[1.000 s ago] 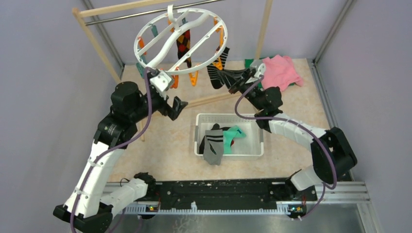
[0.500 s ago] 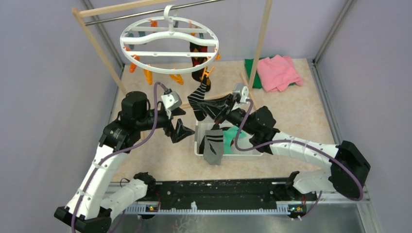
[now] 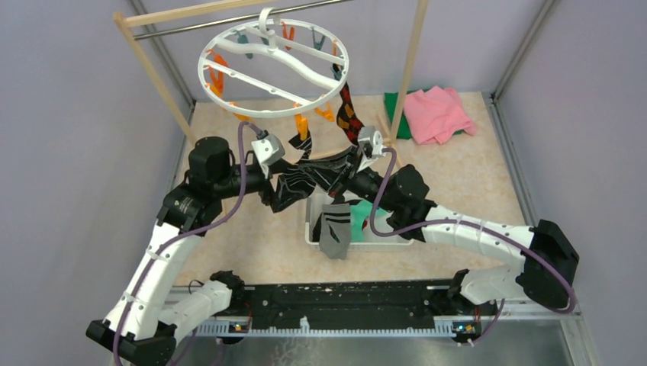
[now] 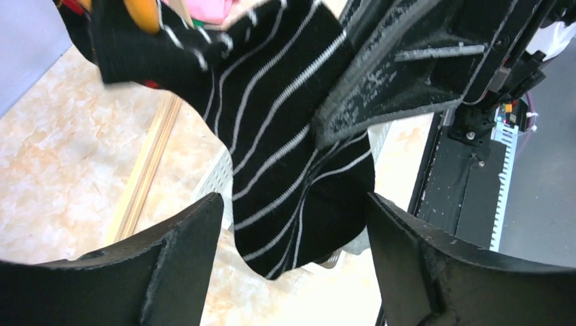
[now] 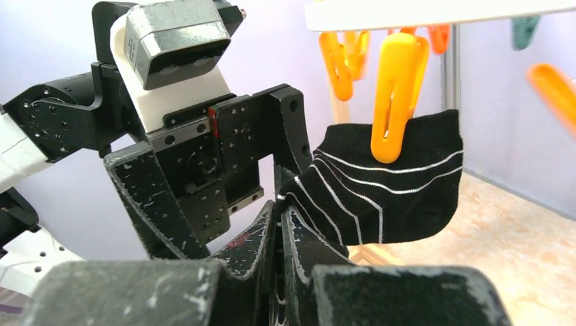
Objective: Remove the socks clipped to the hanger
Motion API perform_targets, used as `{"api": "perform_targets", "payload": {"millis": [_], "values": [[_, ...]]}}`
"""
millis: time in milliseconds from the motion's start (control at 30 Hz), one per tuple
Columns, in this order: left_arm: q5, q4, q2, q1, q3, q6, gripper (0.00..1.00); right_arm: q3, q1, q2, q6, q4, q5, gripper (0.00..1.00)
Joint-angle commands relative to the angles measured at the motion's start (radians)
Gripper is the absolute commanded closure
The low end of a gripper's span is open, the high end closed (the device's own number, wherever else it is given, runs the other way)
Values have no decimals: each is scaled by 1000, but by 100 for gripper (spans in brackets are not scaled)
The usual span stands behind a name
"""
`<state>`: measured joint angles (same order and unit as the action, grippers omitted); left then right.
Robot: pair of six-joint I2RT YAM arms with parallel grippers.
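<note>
Right claw (image 5: 282, 224) pinches the striped sock (image 5: 401, 197), which hangs mid-scene from an orange clip (image 5: 392, 95) on the hanger (image 5: 435, 12). Left claw (image 4: 292, 224) is spread around its toe. A pull could, seemingly, swing the hanger instead of freeing the sock.

striped sock (image 4: 285, 136): matt cloth | clip (image 5: 394, 88): glossy plastic | left fingers (image 4: 183, 265): scuffed matt

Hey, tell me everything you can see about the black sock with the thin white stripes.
The striped sock is soft black knit fabric with thin white lines across it. One end is pinched in an orange clip hanging from the white hanger. The right gripper is shut on the other part, so the sock stretches slackly between the two. The left gripper has its jaws open on either side of the loose hanging end, not clamping it.
</note>
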<state>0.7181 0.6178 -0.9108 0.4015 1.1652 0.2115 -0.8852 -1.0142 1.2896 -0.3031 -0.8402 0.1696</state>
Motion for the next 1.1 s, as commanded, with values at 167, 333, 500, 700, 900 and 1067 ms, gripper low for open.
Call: {"api": "perform_targets", "payload": {"millis": [167,333,500,700,900,1067], "values": [[41,-92,-18,-3,35,20,44,-53,-11,-9,-61,10,33,91],[25,-109,-11,-3,31,12,84,-65,-11,-5,-65,48,41,82],[20,-116,12,-3,6,1,100,-77,-10,9,-86,61,65,69],[34,-92,39,-3,9,-44,100,-167,65,8,-120,221,82,33],[133,-82,61,-3,10,-127,100,-225,184,69,-214,150,355,24],[194,-70,63,-3,11,-157,100,-256,246,131,-307,55,483,21]]}}
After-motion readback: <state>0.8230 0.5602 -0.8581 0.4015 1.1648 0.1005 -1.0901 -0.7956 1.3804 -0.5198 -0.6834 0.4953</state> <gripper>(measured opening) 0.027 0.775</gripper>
